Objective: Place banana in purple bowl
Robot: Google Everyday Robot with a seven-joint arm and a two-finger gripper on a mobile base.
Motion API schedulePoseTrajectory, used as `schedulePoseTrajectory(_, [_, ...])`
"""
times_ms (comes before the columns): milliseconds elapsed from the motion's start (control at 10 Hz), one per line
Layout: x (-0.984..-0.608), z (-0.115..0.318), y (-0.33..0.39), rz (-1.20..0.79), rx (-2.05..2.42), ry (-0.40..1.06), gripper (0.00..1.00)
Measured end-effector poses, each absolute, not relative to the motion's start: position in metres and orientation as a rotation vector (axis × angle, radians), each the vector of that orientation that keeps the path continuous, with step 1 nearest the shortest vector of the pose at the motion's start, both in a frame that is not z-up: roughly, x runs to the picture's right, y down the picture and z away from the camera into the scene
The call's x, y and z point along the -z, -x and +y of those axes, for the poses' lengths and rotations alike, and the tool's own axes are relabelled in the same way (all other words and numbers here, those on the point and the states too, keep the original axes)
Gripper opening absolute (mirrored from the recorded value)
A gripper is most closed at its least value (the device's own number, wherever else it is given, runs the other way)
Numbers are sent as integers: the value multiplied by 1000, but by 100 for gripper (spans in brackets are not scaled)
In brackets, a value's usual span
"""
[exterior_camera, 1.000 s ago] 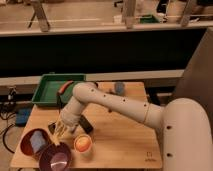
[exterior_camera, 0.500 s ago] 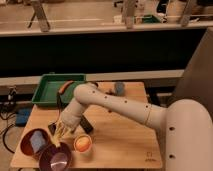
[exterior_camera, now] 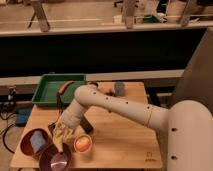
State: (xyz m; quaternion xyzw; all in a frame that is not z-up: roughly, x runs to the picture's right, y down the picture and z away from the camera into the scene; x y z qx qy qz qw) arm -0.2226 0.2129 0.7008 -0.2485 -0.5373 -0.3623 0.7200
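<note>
My gripper (exterior_camera: pixel 60 134) is at the table's front left, at the end of the white arm that reaches in from the right. It is part open around the pale-yellow banana (exterior_camera: pixel 59 141), which hangs down from the fingers. The banana's lower end is just above the far rim of the purple bowl (exterior_camera: pixel 54 160). This bowl has a glossy pinkish inside and sits at the front left edge of the table. Part of the banana is hidden by the gripper.
A red-brown bowl (exterior_camera: pixel 32 142) holding a blue thing stands left of the purple bowl. A round orange fruit (exterior_camera: pixel 82 144) lies just right of the gripper, with a dark object (exterior_camera: pixel 86 125) behind it. A green tray (exterior_camera: pixel 52 91) with a red-orange sausage-shaped item (exterior_camera: pixel 65 86) sits at the back left. A grey cup (exterior_camera: pixel 119 88) stands at the back.
The gripper with the banana has stayed almost in place over the purple bowl. The bowls and the orange have not moved.
</note>
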Motion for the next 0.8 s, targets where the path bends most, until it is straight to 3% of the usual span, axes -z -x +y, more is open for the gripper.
schedulePoseTrajectory(300, [-700,215,222,-1187,800,544,47])
schedulePoseTrajectory(600, [-699,217,223,-1189,800,538,62])
schedulePoseTrajectory(800, [-698,219,222,-1188,800,533,62])
